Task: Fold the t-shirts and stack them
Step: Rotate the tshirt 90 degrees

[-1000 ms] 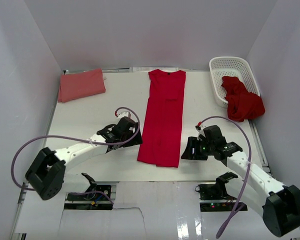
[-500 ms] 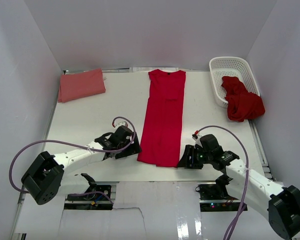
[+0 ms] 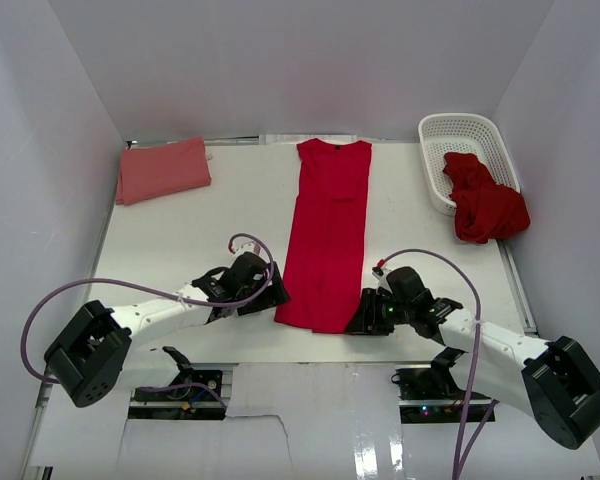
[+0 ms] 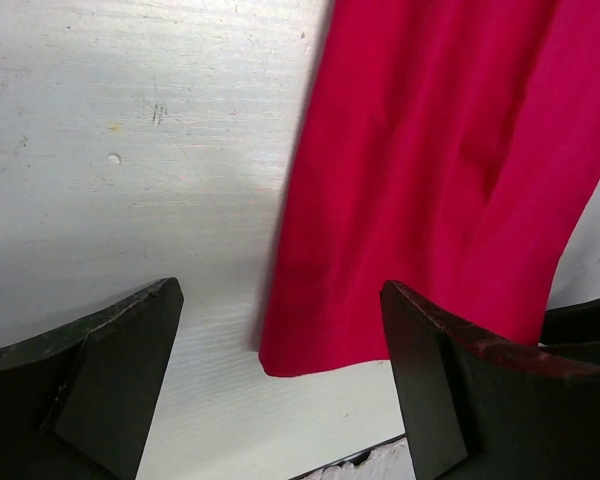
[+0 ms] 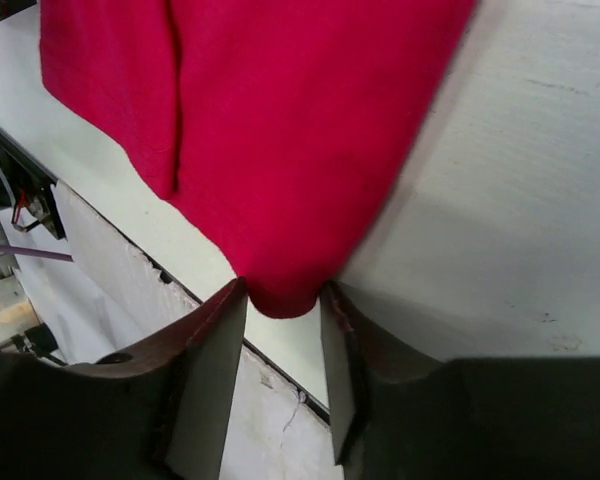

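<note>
A crimson t-shirt (image 3: 325,240), folded into a long narrow strip, lies flat in the middle of the table. My left gripper (image 3: 273,298) is wide open at its near left corner. In the left wrist view that corner (image 4: 300,350) lies between my fingers (image 4: 110,370). My right gripper (image 3: 358,318) is at the near right corner. Its jaws are partly closed, a narrow gap apart, with the corner's tip (image 5: 283,290) between them and touching both fingers (image 5: 215,370). A folded salmon-pink t-shirt (image 3: 163,168) lies at the back left. Another crimson t-shirt (image 3: 485,205) hangs crumpled out of the basket.
The white lattice basket (image 3: 460,135) stands at the back right by the wall. The table's near edge (image 5: 280,365) runs just below the strip's hem, with arm bases and cables beyond it. Grey walls close in the left, right and back sides.
Both grippers have moved in toward the strip's near corners. The right one slid left and nearer onto the right corner; the left one shifted slightly nearer. The shirts have not moved.
</note>
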Available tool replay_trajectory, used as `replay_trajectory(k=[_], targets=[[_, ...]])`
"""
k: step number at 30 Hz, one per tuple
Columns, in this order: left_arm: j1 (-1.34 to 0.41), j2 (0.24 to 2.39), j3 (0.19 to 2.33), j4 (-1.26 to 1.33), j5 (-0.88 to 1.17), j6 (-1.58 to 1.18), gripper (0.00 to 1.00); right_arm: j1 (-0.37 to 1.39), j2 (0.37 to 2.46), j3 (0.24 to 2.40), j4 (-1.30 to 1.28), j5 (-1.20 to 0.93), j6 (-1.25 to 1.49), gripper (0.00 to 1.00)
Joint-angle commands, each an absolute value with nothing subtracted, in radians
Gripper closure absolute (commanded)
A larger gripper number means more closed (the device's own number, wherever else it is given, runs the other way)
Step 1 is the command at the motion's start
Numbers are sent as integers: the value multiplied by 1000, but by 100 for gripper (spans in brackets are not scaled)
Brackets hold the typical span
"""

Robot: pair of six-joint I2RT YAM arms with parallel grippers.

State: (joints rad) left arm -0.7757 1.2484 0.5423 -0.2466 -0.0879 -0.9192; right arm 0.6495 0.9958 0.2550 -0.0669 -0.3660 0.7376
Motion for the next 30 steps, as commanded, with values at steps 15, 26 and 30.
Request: replay_trajectory(k=[15,26,30], targets=[[-848,1184,425,-184,-78,-902,24,672,1055,268,-163,-247,721,92],[-854,1242,431,-158,-31,-871,55,686,1071,275,-163,-242,724,92],[-854,1252,433,-166,-25,-874,68,690,1065,278,-169,-238,726,92]])
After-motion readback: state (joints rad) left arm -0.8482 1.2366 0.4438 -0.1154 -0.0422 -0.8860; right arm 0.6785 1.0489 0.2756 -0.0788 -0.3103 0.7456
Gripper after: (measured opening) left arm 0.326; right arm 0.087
